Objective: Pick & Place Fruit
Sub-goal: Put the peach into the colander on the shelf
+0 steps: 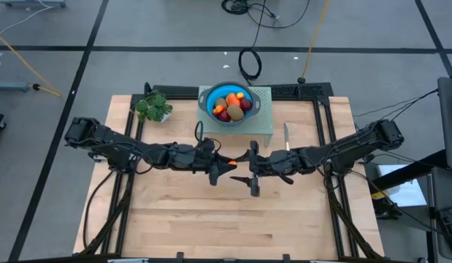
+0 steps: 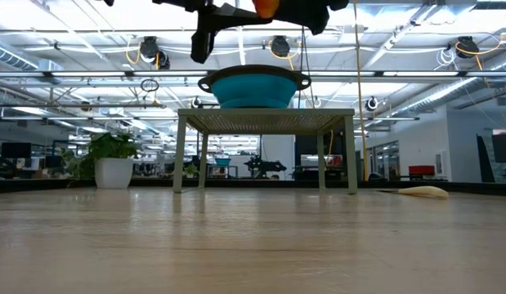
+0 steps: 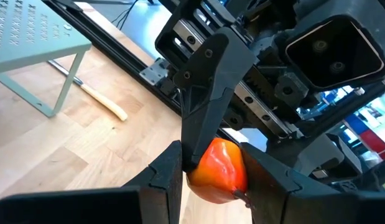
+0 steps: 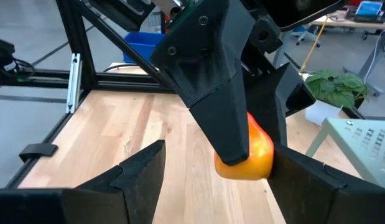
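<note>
Over the middle of the worktop (image 1: 211,219) the two dark arms reach in level from either side, raised well clear of the wood, and their tips meet nose to nose. The left pincer (image 3: 208,177) is clenched on an orange-red fruit (image 3: 218,170), its fingers (image 3: 164,177) pressed against the piece's two flanks. The right pincer (image 4: 211,171) faces it with its jaws standing apart around the same fruit; one of its fingers (image 4: 139,174) is clear of the piece, and whether the other touches it cannot be told. From above, the fruit shows as a small orange spot between the two tips.

Behind them stands a pale green perforated stand (image 1: 262,117), and on it a blue bowl (image 1: 211,111) with two handles holds the remaining fruit (image 1: 233,106): brown, dark red and orange pieces heaped together. A yellow-handled knife (image 1: 286,136) lies on the wood just beside the stand, on the right arm's side. A green leafy plant (image 1: 154,107) sits near the far left corner. Beyond the worktop is a grey floor with cables (image 1: 249,64), and at table height an open hall with ceiling pipes.
</note>
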You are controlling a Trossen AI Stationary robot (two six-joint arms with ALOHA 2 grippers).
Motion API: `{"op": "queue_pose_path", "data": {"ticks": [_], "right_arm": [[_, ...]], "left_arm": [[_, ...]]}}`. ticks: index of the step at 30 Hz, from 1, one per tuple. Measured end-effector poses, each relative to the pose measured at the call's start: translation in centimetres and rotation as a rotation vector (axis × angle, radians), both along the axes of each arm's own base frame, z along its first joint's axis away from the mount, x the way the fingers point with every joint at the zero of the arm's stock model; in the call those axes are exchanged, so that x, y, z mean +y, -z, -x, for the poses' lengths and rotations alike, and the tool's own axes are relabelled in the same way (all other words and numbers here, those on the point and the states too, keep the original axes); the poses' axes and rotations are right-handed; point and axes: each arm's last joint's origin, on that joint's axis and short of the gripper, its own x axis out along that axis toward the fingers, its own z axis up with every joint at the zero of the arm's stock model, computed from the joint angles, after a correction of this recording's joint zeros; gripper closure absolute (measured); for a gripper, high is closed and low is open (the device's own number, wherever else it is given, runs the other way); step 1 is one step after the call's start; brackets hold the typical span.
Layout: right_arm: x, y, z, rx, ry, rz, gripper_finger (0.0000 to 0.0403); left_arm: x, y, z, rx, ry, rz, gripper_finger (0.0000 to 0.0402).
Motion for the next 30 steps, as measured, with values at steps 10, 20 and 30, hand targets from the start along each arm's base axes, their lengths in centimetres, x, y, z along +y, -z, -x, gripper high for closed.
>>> {"op": "queue_pose_path", "data": {"ticks": [10, 20, 30], "right_arm": [[0.4, -0.5, -0.08, -0.059, -0.019, 0.058, 0.0148], [0.37, -0.51, -0.09, -0.058, -0.029, 0.081, 0.0149], [0.41, -0.25, -0.02, -0.031, -0.038, 0.083, 0.0149]], "left_arm": [[-0.02, 0.07, 0.08, 0.018, -0.001, -0.04, 0.0273], [-0.22, 0.44, 0.2, 0.058, 0.047, -0.096, 0.0273], [-0.35, 0.66, 0.22, 0.077, 0.114, -0.113, 0.0273]]}}
